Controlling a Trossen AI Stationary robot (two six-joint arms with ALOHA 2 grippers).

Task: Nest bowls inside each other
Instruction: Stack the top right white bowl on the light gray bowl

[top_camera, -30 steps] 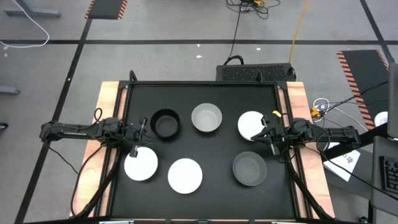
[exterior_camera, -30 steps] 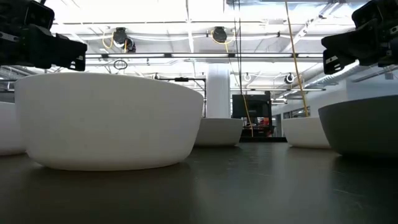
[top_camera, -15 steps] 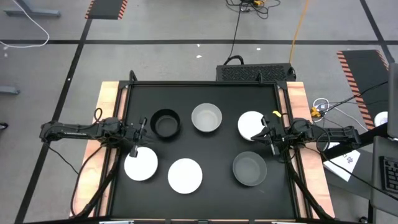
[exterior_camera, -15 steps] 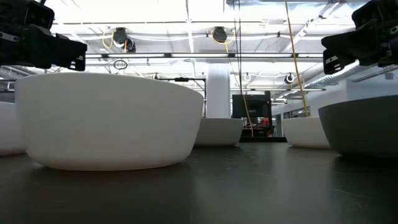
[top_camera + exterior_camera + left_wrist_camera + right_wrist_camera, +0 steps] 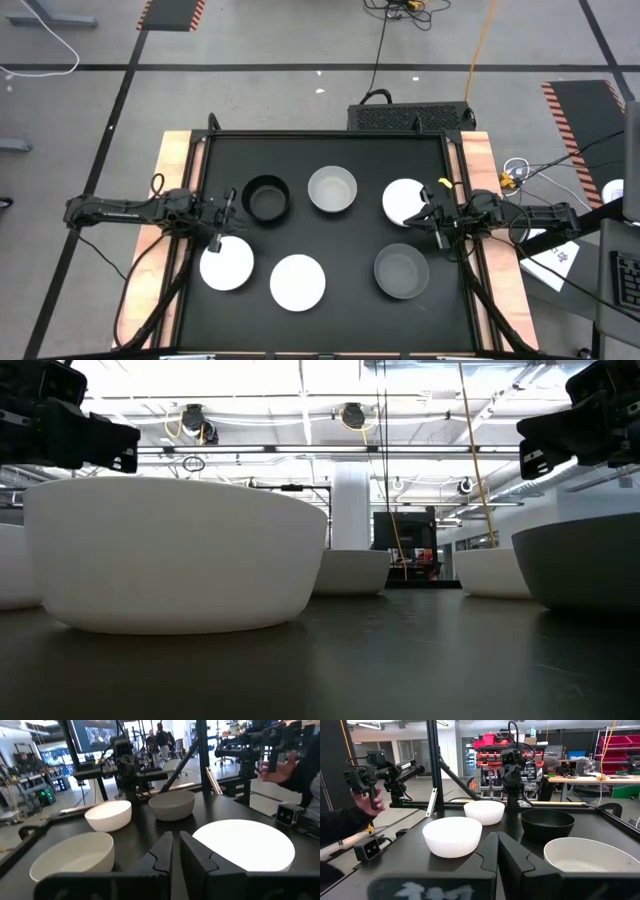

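The black surface (image 5: 330,160) carries six separate bowls mid-frame: three white (image 5: 297,281), one light grey (image 5: 332,190), one dark grey (image 5: 401,271), one black (image 5: 266,198). Left end effector (image 5: 228,205) and right end effector (image 5: 428,212), at opposite edges, are closed and empty.

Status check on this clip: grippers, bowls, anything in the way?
Left gripper shut, empty, at table's left edge. Right gripper shut, empty, over the right edge. Six bowls sit apart, none nested. Nothing blocking them.
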